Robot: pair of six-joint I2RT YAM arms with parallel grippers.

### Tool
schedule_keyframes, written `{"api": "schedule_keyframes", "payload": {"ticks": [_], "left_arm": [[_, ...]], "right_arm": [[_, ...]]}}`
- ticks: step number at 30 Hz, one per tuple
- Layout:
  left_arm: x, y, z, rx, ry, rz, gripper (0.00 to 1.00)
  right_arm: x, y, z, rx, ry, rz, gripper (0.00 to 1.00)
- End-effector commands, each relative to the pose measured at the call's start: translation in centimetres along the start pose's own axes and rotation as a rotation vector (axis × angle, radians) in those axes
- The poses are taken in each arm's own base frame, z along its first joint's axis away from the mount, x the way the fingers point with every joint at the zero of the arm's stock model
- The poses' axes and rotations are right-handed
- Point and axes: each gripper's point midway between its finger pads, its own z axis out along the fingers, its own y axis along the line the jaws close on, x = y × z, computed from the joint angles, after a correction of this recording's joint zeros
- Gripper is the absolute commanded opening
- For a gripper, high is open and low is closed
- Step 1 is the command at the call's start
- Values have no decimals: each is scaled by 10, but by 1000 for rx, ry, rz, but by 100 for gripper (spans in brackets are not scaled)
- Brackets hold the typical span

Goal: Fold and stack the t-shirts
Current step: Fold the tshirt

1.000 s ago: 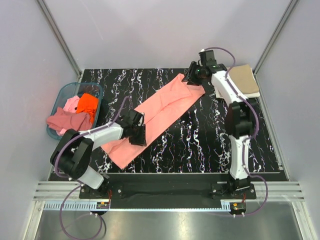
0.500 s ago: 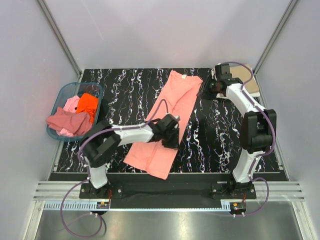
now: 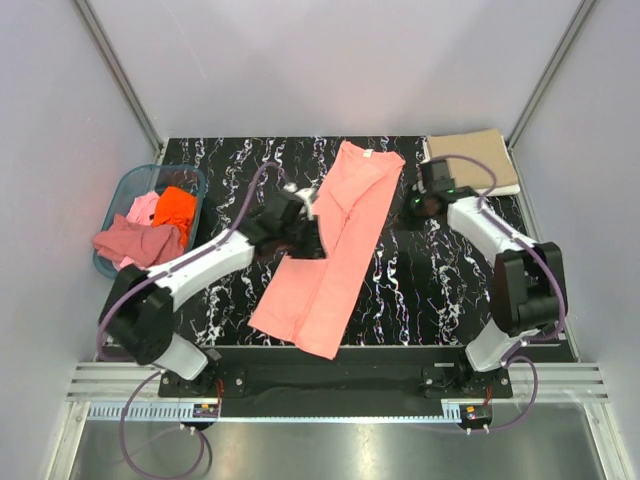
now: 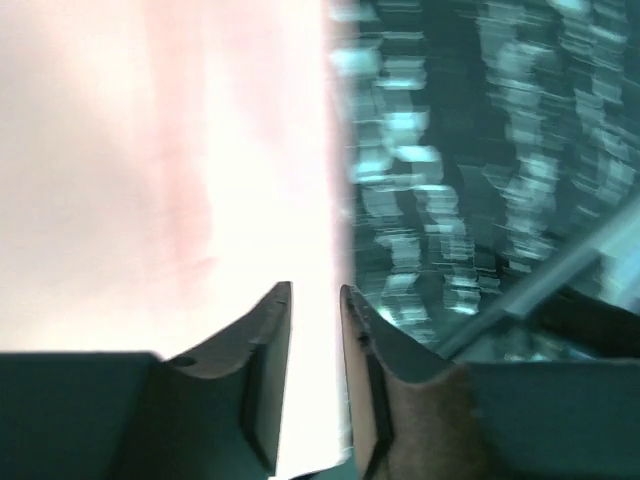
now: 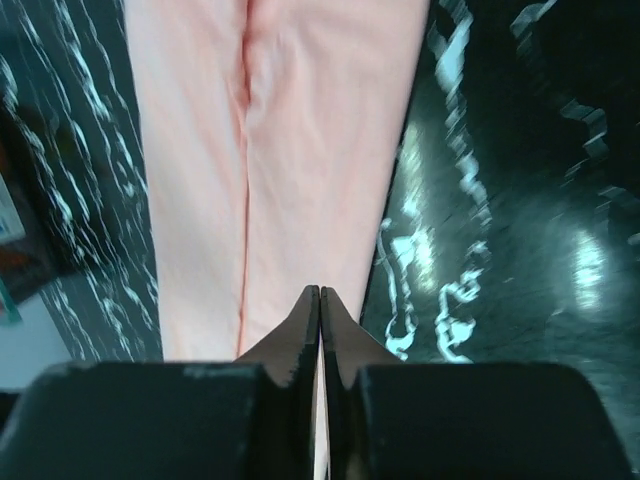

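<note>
A salmon-pink t-shirt (image 3: 335,245), folded lengthwise into a long strip, lies flat on the black marbled mat, running from back centre to front. My left gripper (image 3: 303,232) hovers over its left edge. In the left wrist view (image 4: 315,290) its jaws stand a narrow gap apart, holding nothing, with the shirt (image 4: 150,150) below. My right gripper (image 3: 410,210) is just right of the shirt's upper part. In the right wrist view (image 5: 320,290) it is shut and empty, and the shirt (image 5: 300,120) lies ahead of it. A folded tan t-shirt (image 3: 482,160) lies at the back right.
A teal plastic basket (image 3: 127,187) at the left edge of the mat holds orange (image 3: 174,208), light pink (image 3: 143,208) and dusty rose (image 3: 130,245) t-shirts, the last spilling over its rim. Grey walls and metal posts bound the mat.
The pink shirt swung from a slanted lie to a more upright one, then stayed still. My left gripper left its lower part and moved up-left. My right gripper closed and moved towards the front.
</note>
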Motion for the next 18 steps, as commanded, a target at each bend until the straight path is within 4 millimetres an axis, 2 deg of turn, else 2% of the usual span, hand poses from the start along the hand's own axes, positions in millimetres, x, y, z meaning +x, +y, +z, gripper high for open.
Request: {"api": "schedule_keyframes", "payload": {"ticks": [1, 4, 6, 9, 11, 14, 15, 18], "left_arm": [[50, 69, -14, -170, 97, 0, 26], [73, 87, -16, -215, 121, -20, 22], [80, 94, -17, -238, 112, -36, 20], [93, 99, -13, -237, 121, -45, 19], [107, 98, -5, -229, 158, -47, 17], [125, 87, 5, -216, 189, -40, 17], [128, 83, 8, -207, 191, -40, 17], [138, 63, 16, -176, 196, -42, 19]], "right_arm": [[43, 26, 21, -66, 78, -18, 4], [59, 23, 40, -72, 92, -14, 3], [58, 25, 53, -99, 75, -23, 2], [66, 11, 74, -68, 107, -37, 2], [68, 10, 83, -71, 128, -65, 1], [72, -7, 99, -20, 149, -90, 1], [77, -19, 99, 27, 174, -94, 1], [70, -60, 103, 191, 180, -108, 2]]}}
